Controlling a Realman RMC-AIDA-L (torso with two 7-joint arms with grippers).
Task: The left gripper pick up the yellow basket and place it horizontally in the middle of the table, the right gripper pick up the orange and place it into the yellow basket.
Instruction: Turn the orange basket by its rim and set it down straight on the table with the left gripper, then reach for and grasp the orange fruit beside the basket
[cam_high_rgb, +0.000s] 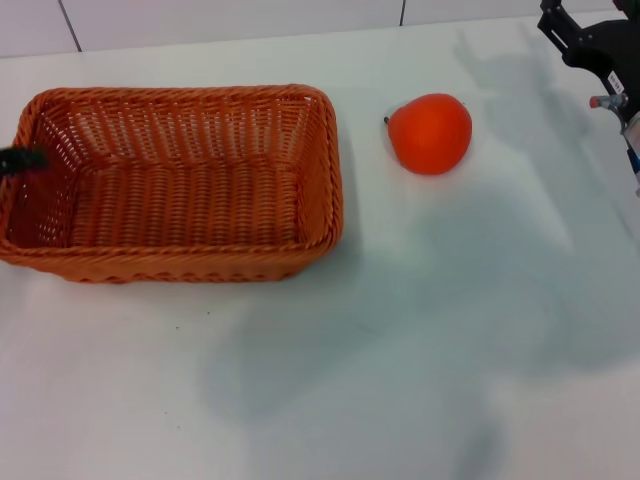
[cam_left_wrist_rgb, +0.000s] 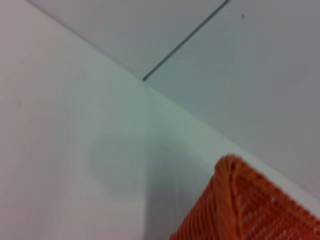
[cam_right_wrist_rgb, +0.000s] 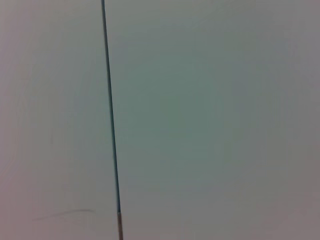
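The basket (cam_high_rgb: 180, 185), an orange-brown wicker rectangle, lies lengthwise on the white table (cam_high_rgb: 400, 350), left of the middle and empty. The left gripper (cam_high_rgb: 20, 158) shows only as a black tip at the basket's left rim, at the head view's left edge. A corner of the basket (cam_left_wrist_rgb: 250, 205) shows in the left wrist view. The orange (cam_high_rgb: 430, 133) lies on the table to the right of the basket, apart from it. The right gripper (cam_high_rgb: 590, 45) hangs at the far right corner, above and to the right of the orange, holding nothing that I can see.
A pale wall with dark seams (cam_high_rgb: 68, 25) runs behind the table's far edge. The right wrist view shows only this wall and one seam (cam_right_wrist_rgb: 111, 125). The arms cast shadows on the table's front half (cam_high_rgb: 330, 370).
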